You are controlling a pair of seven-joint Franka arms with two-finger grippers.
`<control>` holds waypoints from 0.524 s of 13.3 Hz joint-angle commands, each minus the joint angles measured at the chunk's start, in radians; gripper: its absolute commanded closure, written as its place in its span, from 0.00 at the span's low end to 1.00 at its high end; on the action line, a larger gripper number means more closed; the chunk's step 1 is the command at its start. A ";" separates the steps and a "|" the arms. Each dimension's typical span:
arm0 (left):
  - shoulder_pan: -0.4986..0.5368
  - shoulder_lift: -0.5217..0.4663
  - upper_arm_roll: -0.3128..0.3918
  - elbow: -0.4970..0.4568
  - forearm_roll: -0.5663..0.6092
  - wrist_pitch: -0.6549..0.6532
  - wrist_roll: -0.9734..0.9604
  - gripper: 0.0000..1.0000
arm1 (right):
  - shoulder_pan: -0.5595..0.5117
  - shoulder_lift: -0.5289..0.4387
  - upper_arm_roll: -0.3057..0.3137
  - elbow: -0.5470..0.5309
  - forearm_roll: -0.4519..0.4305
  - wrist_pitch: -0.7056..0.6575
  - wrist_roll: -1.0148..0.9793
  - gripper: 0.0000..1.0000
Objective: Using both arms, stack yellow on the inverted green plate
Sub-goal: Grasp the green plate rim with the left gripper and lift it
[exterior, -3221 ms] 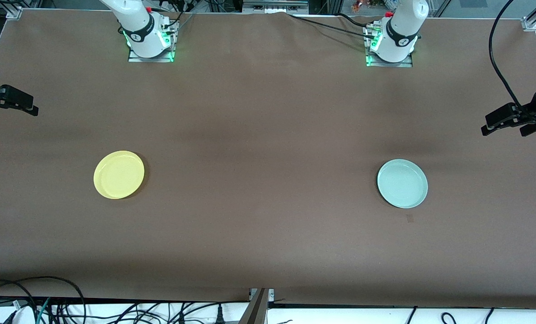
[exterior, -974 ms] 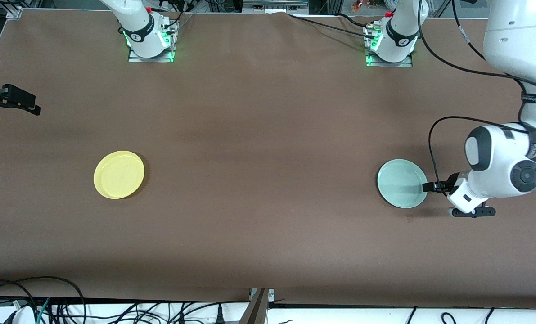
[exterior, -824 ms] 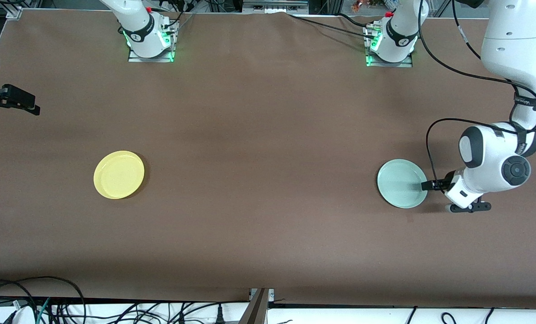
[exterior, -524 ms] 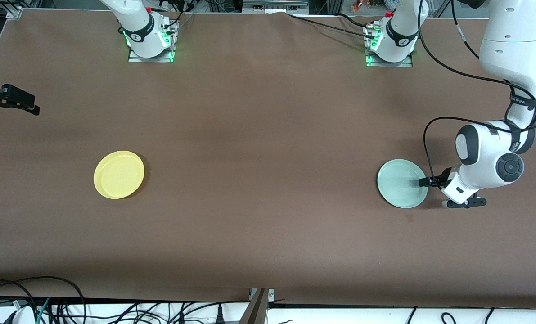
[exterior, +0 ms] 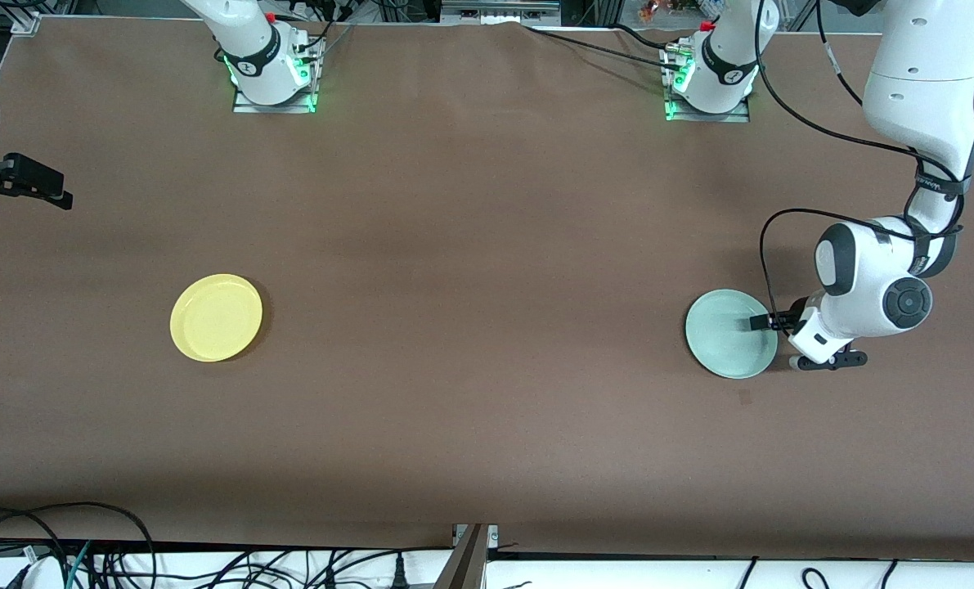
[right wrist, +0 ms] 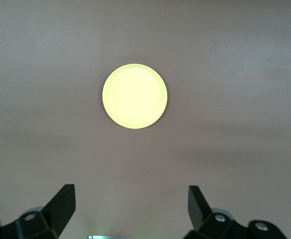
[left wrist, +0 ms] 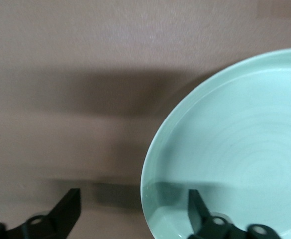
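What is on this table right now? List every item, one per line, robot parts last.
Round shallow yellow plastic plate: one, yellow, upright on the brown table cover toward the right arm's end, untouched.
Round shallow pale mint-green plate: one, pale green, upright (not inverted) toward the left arm's end.
Small dark patch: one, dark brown, on the cover, nearer the front camera than the green plate.
Cables: several, black, along the table edge nearest the front camera.
Left gripper: one, black, open, low at the green plate's rim, one finger over the plate's inside, the other outside it.
Right gripper: one, black, open, waiting high at the right arm's end.
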 commanded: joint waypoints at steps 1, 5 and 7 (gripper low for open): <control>-0.005 -0.039 -0.003 -0.035 0.013 -0.040 -0.002 0.61 | -0.002 0.005 0.005 0.021 -0.009 -0.018 -0.003 0.00; -0.030 -0.058 -0.003 -0.009 0.018 -0.106 -0.002 1.00 | -0.002 0.005 0.006 0.021 -0.007 -0.018 -0.003 0.00; -0.033 -0.058 -0.003 0.031 0.019 -0.159 -0.001 1.00 | -0.002 0.005 0.005 0.021 -0.007 -0.018 -0.003 0.00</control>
